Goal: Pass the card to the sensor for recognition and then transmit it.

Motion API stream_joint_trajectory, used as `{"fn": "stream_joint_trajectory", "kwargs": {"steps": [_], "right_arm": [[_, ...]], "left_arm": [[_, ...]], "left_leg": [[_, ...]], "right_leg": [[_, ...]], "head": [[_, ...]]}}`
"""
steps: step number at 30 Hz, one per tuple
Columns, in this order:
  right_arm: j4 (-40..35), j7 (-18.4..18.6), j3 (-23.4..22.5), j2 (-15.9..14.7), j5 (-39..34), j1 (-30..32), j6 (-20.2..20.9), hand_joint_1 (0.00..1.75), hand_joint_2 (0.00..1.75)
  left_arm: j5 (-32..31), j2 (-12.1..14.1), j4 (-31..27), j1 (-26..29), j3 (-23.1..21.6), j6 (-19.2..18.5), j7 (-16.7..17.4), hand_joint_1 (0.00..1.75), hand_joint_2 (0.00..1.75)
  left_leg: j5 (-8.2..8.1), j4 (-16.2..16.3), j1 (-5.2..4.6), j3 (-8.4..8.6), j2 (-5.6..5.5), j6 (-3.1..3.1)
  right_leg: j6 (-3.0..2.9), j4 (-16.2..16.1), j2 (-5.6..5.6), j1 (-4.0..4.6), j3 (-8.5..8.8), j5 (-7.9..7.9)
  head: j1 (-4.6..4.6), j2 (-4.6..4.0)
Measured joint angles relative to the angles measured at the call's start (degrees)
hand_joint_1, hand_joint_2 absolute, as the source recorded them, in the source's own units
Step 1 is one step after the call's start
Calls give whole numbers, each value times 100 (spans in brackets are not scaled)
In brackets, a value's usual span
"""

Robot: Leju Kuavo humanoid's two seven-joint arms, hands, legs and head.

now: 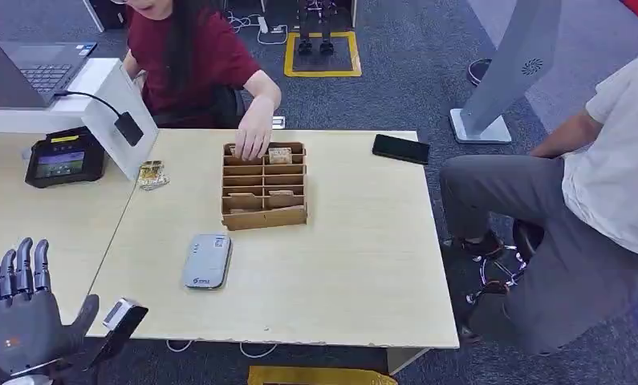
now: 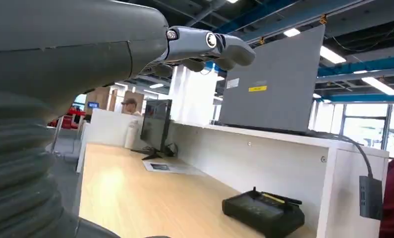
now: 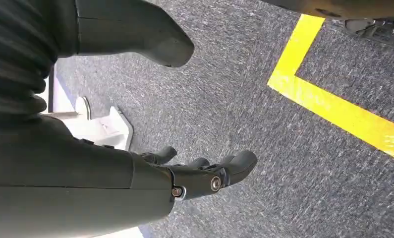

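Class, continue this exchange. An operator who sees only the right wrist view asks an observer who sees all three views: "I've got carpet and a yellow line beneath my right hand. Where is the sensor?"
Observer: The grey sensor lies flat on the wooden table, nearer the robot than the cardboard tray.
Operator: Is my left hand holding a card?
Observer: No. The left hand is raised beside the table's near left corner, fingers spread, holding nothing.
Operator: Who is at the tray?
Observer: A person's hand reaches into the tray's far row. What it touches there is too small to tell.
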Motion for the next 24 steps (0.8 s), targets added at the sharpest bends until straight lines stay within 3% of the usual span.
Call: {"fn": "stream_joint_trajectory", "kwargs": {"steps": [9, 10, 11, 12, 13, 15, 16, 17, 18, 19, 20, 21, 22, 23, 24], "right_arm": [[-15, 0, 0, 31, 28, -2, 18, 0, 175], [-22, 2, 0, 35, 41, -2, 20, 0, 175], [-22, 7, 0, 48, 55, -5, 28, 0, 175], [-28, 18, 0, 63, 70, -8, 39, 0, 175], [-39, 17, 0, 76, 92, -9, 42, 0, 175], [-52, 17, 0, 96, 127, -10, 50, 0, 175], [-57, 17, 0, 107, 151, -10, 61, 0, 175], [-63, 20, 0, 109, 162, -9, 70, 0, 175], [-74, 20, -2, 111, 171, -9, 85, 0, 175], [-81, 17, -7, 114, 190, -9, 85, 0, 175], [-94, 17, -20, 122, 212, -9, 96, 0, 175], [-101, 17, -28, 127, 214, -10, 101, 0, 175], [-105, 17, -35, 129, 221, -10, 101, 0, 175], [-111, 17, -42, 135, 236, -10, 101, 0, 175], [-122, 17, -48, 140, 265, -7, 101, 0, 175]], "left_arm": [[-20, -42, 0, -3, 22, -31, -11, 0, 175], [-30, -61, 2, -7, 26, -52, -20, 175, 175], [-39, -77, 4, -12, 31, -81, -44, 175, 175], [-35, -88, 13, -18, 31, -127, -107, 138, 175], [7, -96, 22, -19, 31, -142, -155, 0, 175], [57, -118, 24, -22, 37, -122, -208, 0, 175], [74, -134, 24, -26, 46, -116, -210, 175, 175], [81, -149, 24, -31, 55, -116, -214, 175, 175], [92, -158, 24, -34, 57, -131, -241, 3, 175], [116, -164, 24, -33, 61, -142, -276, 175, 175], [157, -164, 24, -34, 66, -142, -321, 175, 175], [179, -166, 24, -39, 72, -140, -328, 2, 175], [199, -173, 24, -42, 77, -138, -330, 0, 175], [232, -186, 24, -47, 83, -144, -365, 175, 175], [267, -195, 24, -54, 85, -166, -413, 175, 175]], "left_leg": [[0, 0, 0, 1, 0, 0], [0, 0, 0, 1, 0, 0], [0, 0, 0, 1, 0, 0], [0, 0, 0, 1, 0, 0], [0, 0, 0, 1, 0, 0], [0, 0, 0, 1, 0, 0], [0, 0, 0, 1, 0, 0], [0, 0, 0, 1, 0, 0], [0, 0, 0, 1, 0, 0], [0, 0, 0, 1, 0, 0], [0, 0, 0, 1, 0, 0], [0, 0, 0, 1, 0, 0], [0, 0, 0, 1, 0, 0], [0, 0, 0, 1, 0, 0], [0, 0, 0, 1, 0, 0]], "right_leg": [[0, 0, 0, 0, 0, 0], [0, 0, 0, 0, 0, 0], [0, 0, 0, 0, 0, 0], [0, 0, 0, 0, 0, 0], [0, 0, 0, 0, 0, 0], [0, 0, 1, 0, 0, 0], [0, 0, 1, 1, 0, 0], [0, 0, 0, 0, 0, 0], [0, 0, 0, 0, 0, 0], [0, 0, 0, 0, 0, 0], [0, 0, 0, 0, 0, 0], [0, 0, 0, 0, 0, 0], [0, 0, 0, 0, 0, 0], [0, 0, 0, 0, 0, 0], [0, 0, 0, 0, 0, 0]], "head": [[-2, 0], [-4, 0], [-2, 0], [-2, 0], [-4, 0], [-4, 0], [-2, 0], [-2, 0], [-4, 0], [-2, 0], [-4, 0], [0, 0], [-4, 0], [-2, 0], [-2, 0]]}}
